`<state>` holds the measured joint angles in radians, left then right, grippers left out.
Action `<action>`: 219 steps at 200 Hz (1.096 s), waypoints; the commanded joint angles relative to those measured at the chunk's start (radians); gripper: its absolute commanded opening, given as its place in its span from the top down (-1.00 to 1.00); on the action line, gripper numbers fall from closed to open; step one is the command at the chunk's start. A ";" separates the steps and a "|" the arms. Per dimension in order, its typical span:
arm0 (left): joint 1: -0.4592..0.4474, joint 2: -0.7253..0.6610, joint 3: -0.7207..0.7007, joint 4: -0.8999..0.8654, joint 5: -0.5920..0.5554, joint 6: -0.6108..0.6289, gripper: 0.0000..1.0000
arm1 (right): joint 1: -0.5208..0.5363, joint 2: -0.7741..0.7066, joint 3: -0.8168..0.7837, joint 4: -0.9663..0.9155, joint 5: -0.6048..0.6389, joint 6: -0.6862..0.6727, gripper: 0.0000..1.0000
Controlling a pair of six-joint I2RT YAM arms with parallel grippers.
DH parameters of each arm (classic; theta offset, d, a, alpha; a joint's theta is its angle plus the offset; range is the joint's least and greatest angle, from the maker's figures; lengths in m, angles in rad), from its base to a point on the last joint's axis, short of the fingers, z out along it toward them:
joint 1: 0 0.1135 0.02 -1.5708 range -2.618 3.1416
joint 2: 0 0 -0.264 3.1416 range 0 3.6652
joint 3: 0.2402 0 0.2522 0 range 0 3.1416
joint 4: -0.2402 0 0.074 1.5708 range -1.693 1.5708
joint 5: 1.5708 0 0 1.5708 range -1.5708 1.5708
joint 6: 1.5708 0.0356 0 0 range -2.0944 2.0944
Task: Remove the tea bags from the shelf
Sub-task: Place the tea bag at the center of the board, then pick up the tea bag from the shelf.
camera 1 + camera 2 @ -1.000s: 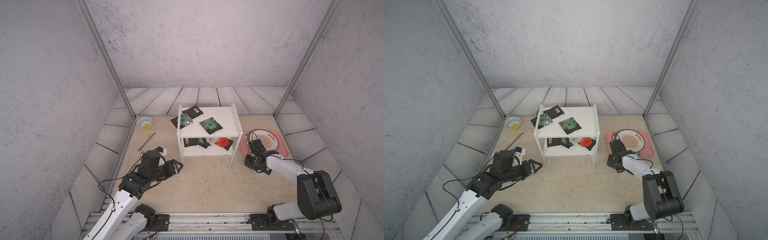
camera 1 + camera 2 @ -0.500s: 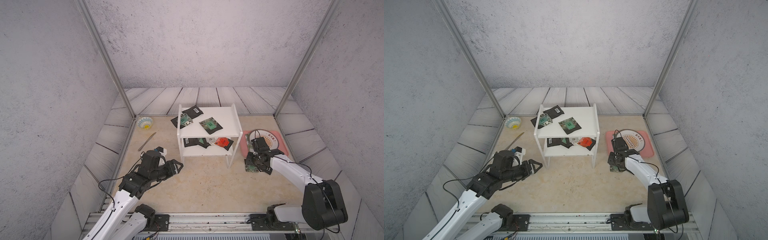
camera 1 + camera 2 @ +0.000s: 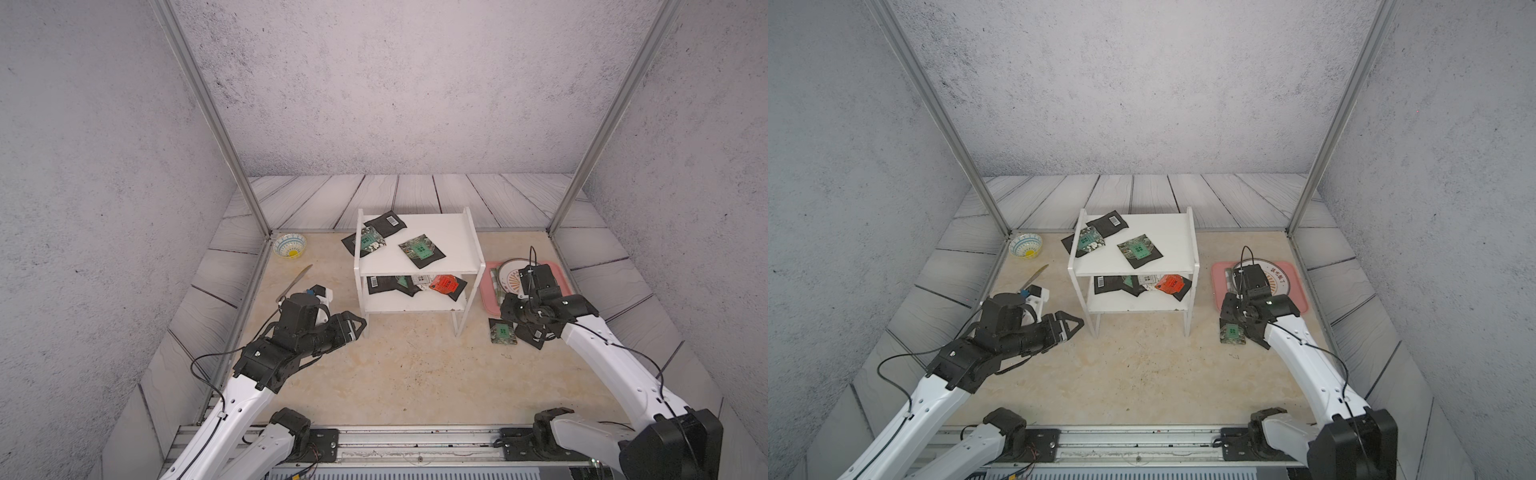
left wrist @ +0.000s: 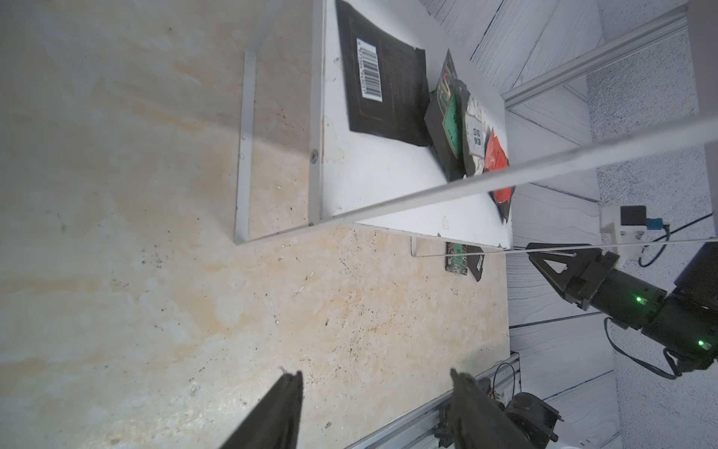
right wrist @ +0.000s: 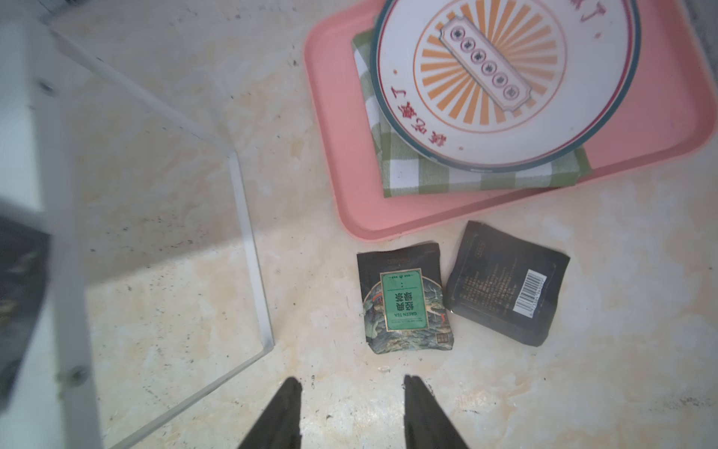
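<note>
Your right tool [image 5: 351, 383] sits with its jaws apart and empty. Just ahead, the green tea bag [image 5: 404, 299] lies flat on the worktop [image 5: 505, 388], with a black barcode tea bag [image 5: 505, 283] just beside it and the pink tray [image 5: 338, 155] beyond. In both top views the arm covers part of that pair. Your left tool [image 4: 373, 379] is spread and empty, facing the shelf [image 4: 373, 167]. The lower-tier tea bags [image 4: 388, 97] overlap, so they're hard to count. A second ago the green one wasn't showing on the worktop.

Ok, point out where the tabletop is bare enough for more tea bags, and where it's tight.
Bare: the wide beige stretch between the shelf legs and the front rail. Crowded: beside the pink tray, where two tea bags already lie; left of the shelf, a bowl and knife.
</note>
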<state>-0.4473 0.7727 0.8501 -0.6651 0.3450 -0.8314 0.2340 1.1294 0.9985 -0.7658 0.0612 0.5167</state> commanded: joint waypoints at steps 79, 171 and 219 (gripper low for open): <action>-0.007 0.014 0.214 -0.115 -0.084 0.039 -0.35 | -0.002 -0.076 0.395 -0.373 -0.127 -0.114 -0.20; -0.005 0.124 0.382 -0.121 -0.084 0.070 -0.39 | 0.127 0.059 0.802 -0.548 -0.145 -0.136 -0.28; -0.005 0.163 0.441 -0.122 -0.097 0.075 -0.39 | 0.292 0.189 0.981 -0.585 -0.061 -0.129 -0.31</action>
<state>-0.4473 0.9234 1.2449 -0.7822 0.2676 -0.7815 0.4728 1.2613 1.9026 -1.3045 -0.0525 0.3916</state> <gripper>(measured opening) 0.697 0.653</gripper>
